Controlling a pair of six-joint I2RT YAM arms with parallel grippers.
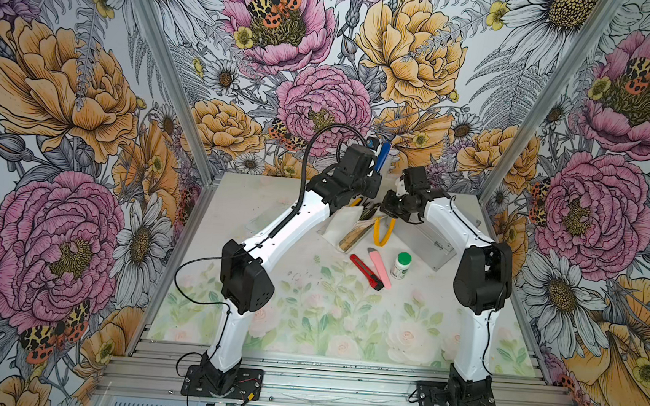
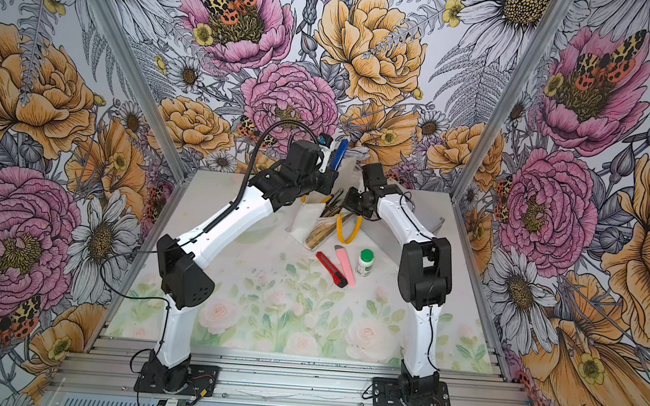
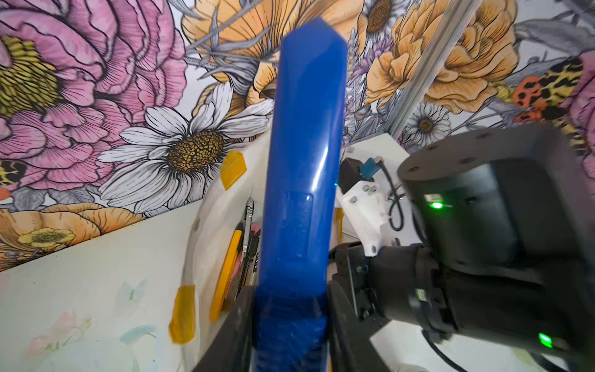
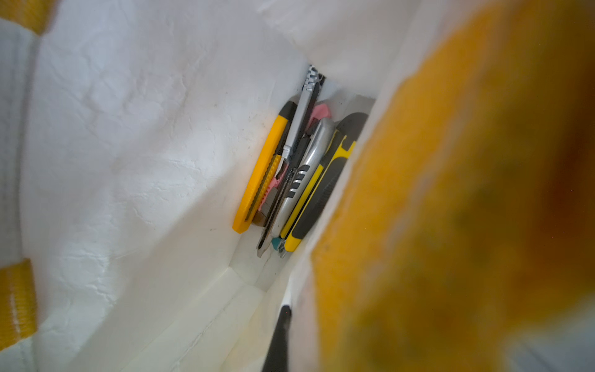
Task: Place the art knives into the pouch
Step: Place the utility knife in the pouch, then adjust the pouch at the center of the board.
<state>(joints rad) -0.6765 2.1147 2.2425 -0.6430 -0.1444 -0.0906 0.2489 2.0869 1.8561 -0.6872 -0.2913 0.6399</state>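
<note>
Pinching the ridged lower end of a long blue plastic art knife (image 3: pixel 306 145), the left gripper (image 3: pixel 289 319) holds it upright, pointed tip up, over the far middle of the pale floral-printed tabletop (image 1: pixel 307 309). Its jaws are partly spread and clamp the handle's two sides. Just below and slightly to the right is the open pouch (image 1: pixel 335 222). It has a white lining, its closed end rests on the table toward the near left, and its mouth is raised toward the far side.

The right gripper (image 1: pixel 384 212) sits at the right side of that mouth, jaws pressed together on the pouch's rim, beside a yellow loop handle (image 1: pixel 382 232). The right wrist view shows a bundle of cutters (image 4: pixel 296 180), yellow, silver, pink and black-and-yellow, lying together deep inside.

Near the pouch, a red-and-black snap-off cutter (image 1: pixel 366 272) and a pink cutter (image 1: pixel 380 270) lie side by side. A white bottle with a green cap (image 1: pixel 401 265) stands just to their right. A silver metal case (image 1: pixel 431 244) lies right of the pouch.
</note>
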